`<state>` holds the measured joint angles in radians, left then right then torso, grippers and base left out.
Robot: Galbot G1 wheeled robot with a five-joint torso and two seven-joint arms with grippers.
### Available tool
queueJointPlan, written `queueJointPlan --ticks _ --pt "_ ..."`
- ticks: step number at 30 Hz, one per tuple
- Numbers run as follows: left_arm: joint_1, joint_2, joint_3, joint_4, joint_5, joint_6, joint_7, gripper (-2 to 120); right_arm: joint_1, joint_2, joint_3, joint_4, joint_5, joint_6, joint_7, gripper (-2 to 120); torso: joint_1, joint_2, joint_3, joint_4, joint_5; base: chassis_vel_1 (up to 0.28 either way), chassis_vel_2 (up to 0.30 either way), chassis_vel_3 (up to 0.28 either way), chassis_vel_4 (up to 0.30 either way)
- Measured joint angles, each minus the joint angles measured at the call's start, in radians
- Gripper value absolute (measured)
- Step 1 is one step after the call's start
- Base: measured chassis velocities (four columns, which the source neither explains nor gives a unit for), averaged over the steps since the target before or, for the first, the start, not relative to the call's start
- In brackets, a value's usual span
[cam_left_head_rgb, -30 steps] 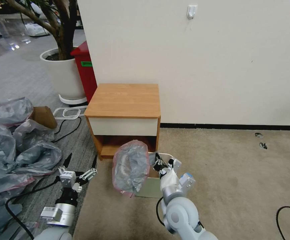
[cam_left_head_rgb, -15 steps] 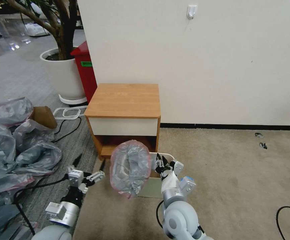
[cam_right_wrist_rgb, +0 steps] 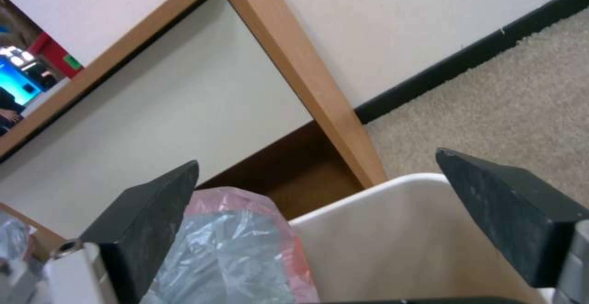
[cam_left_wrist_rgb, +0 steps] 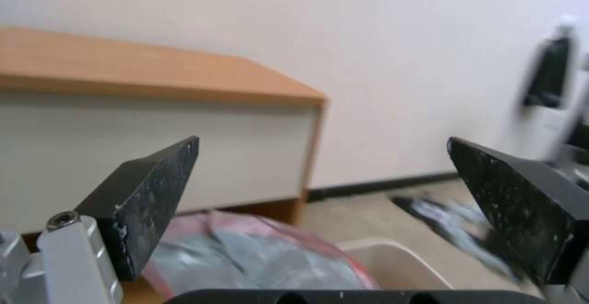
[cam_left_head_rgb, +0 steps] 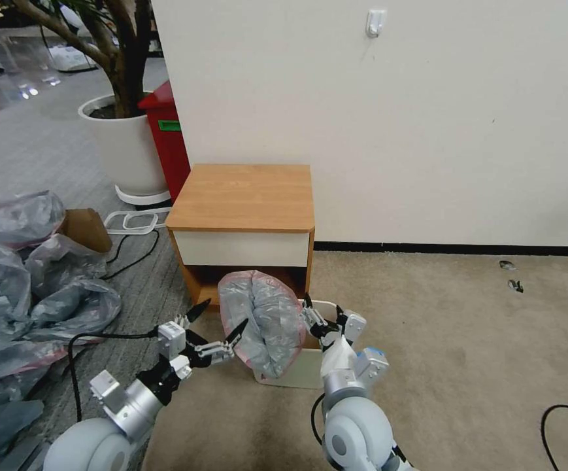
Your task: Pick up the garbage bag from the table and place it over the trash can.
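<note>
Two grippers work at the small beige rectangular plastic trash can (cam_left_head_rgb: 310, 366), which stands on the carpet just in front of the low wooden table (cam_left_head_rgb: 244, 196) with its orange-brown top and cream drawer front. The thin grey translucent garbage bag (cam_left_head_rgb: 267, 320) with its pink-red rim band stands bunched over the trash can's left side, hiding that part of the rim and rising in front of the table's shelf gap. The left gripper (cam_left_head_rgb: 217, 327) sits just left of the trash can with its jaws spread wide and holding nothing, one black tip at the bag's left edge. The right gripper (cam_left_head_rgb: 323, 320) hangs over the trash can's right rim, jaws wide apart in its wrist view, clamping nothing.
</note>
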<state>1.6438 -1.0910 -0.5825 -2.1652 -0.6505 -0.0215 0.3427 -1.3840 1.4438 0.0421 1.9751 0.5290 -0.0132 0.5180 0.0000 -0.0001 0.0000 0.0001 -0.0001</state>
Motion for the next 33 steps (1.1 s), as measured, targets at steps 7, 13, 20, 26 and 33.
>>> queueJointPlan --ticks 7,13,20,26,33 --pt "-0.13 0.061 0.091 -0.056 -0.185 0.295 -0.291 99 -0.027 0.025 -0.001 0.019 -0.028 0.013 -0.021 100 0.0 0.0 0.0 -0.0001 0.0 0.0 0.0 0.0 0.0" --pt "-0.295 0.014 0.158 0.066 -0.35 0.416 -0.356 95 -0.065 0.048 0.02 0.052 -0.052 0.023 -0.035 100 0.0 0.0 0.0 -0.0003 0.0001 0.0 0.0 0.0 0.0" --pt "-0.354 -0.017 0.194 0.144 -0.295 0.474 -0.432 100 -0.095 0.056 0.061 0.078 -0.058 0.031 -0.039 100 0.0 0.0 0.0 -0.0003 0.0 0.0 0.0 0.0 0.0" --pt "-0.354 -0.011 0.194 0.151 -0.252 0.598 -0.459 100 -0.105 0.06 0.097 0.109 -0.058 0.034 -0.04 100 0.0 0.0 0.0 0.0 0.0002 0.0 0.0 0.0 0.0" --pt "-0.371 0.002 0.199 0.17 -0.177 0.672 -0.442 100 -0.138 0.067 0.132 0.166 -0.056 0.04 -0.04 100 0.0 0.0 0.0 -0.0001 0.0002 0.0 0.0 0.0 0.0"
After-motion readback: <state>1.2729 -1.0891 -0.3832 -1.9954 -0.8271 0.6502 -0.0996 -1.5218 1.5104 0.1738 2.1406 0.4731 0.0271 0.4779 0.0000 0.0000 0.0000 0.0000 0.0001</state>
